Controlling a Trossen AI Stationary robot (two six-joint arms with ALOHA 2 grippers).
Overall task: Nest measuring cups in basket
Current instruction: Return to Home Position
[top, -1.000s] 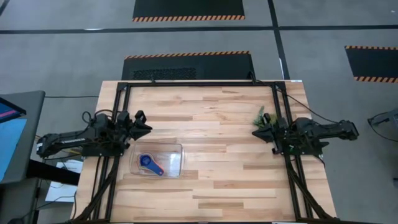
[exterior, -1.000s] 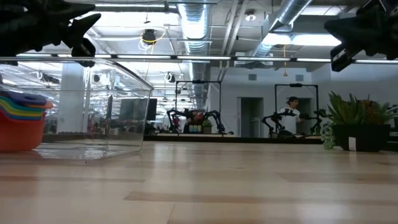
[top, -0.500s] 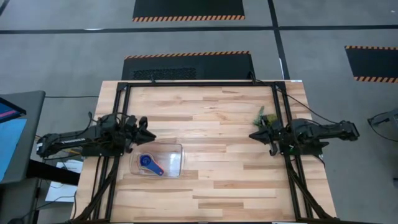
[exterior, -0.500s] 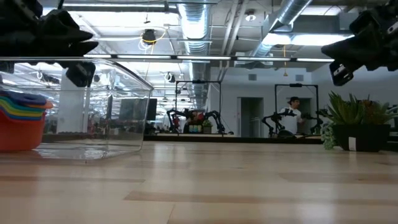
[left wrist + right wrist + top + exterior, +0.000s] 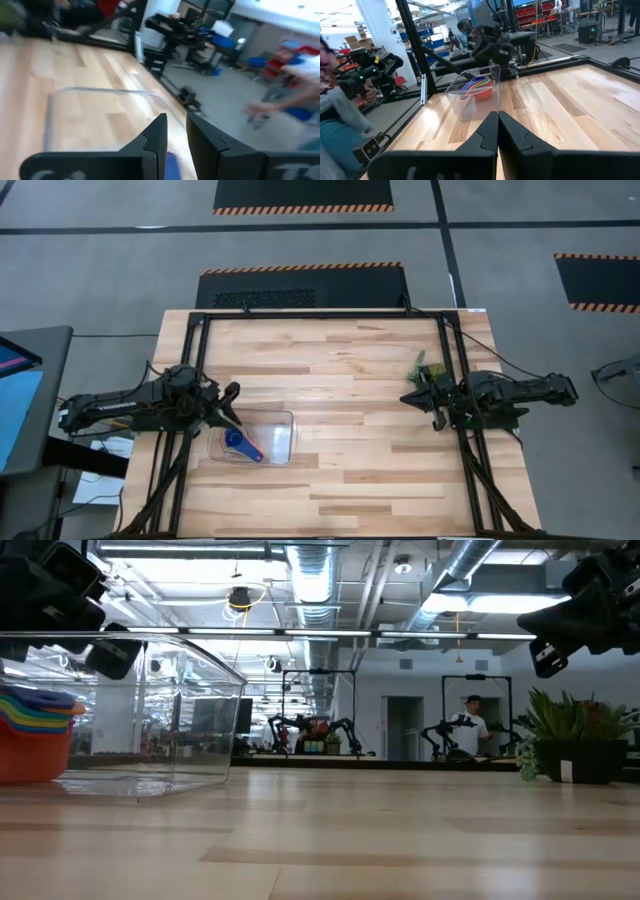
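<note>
The tabletop (image 5: 340, 370) I'm working over carries the clear basket (image 5: 285, 420) just ahead of and below the left gripper (image 5: 176, 122), whose fingers stand slightly parted, grasping nothing. The nested measuring cups (image 5: 238, 442) sit inside it, blue uppermost, nearest those fingers. The right gripper (image 5: 497, 116) hangs well apart, fingers clenched together and empty.

The left arm (image 5: 120, 404) lay low, reaching rightward from the left side. The left gripper (image 5: 233, 406) had its fingers (image 5: 156, 141) parted by a narrow gap. The right arm (image 5: 520, 392) reached leftward from the right side, with the right gripper (image 5: 410, 398) closed, fingertips touching.
</note>
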